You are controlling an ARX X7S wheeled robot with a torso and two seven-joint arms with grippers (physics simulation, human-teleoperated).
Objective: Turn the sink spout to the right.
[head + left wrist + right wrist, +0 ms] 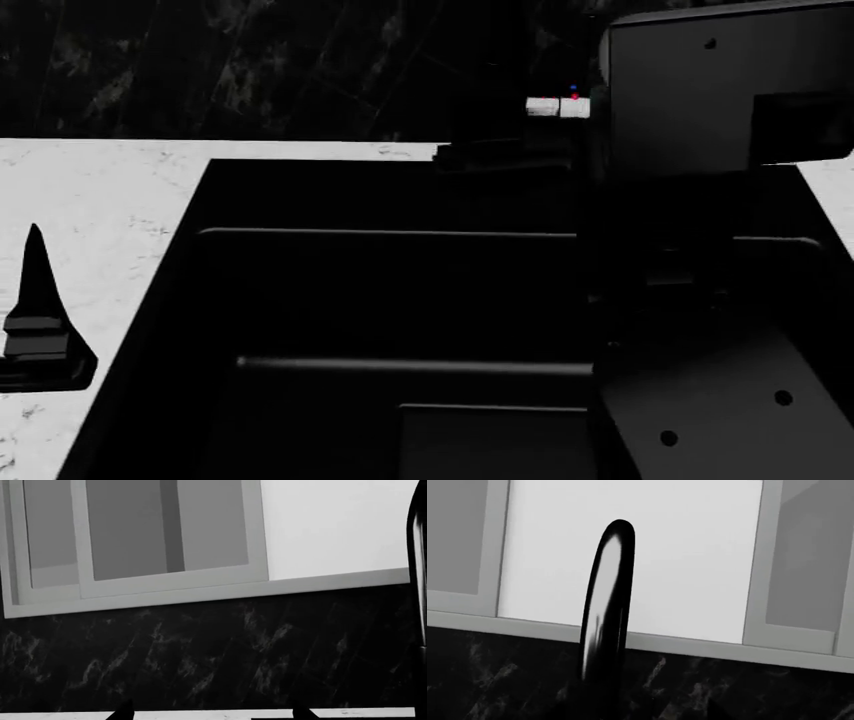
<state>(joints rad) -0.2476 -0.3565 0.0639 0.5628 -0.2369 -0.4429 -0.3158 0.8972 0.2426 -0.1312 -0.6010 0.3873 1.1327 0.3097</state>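
The sink spout (606, 615) is a thin, shiny black tube; in the right wrist view it stands tall, leaning a little, right in front of that camera and very near; its rounded top shows against a white wall panel (694, 555); behind it run grey window frames (790, 635) and a dark marbled back wall (747, 690); I cannot see the right gripper's tips there, so I cannot tell if it is open or closed; from the head view the big dark right arm (721, 90) hides the spot where the spout stands; just beside the arm sits a small white lever (557, 107) with red and blue dots; below lies the deep black basin (387, 330), with a white speckled counter (94, 200) at its side.

The left gripper (210, 714) shows two dark pointed fingertips (122, 711) well apart with nothing between them, so it is let go; it faces the dark wall and a grey window (133, 540); one left finger (38, 310) pokes up over the counter, far from the spout.
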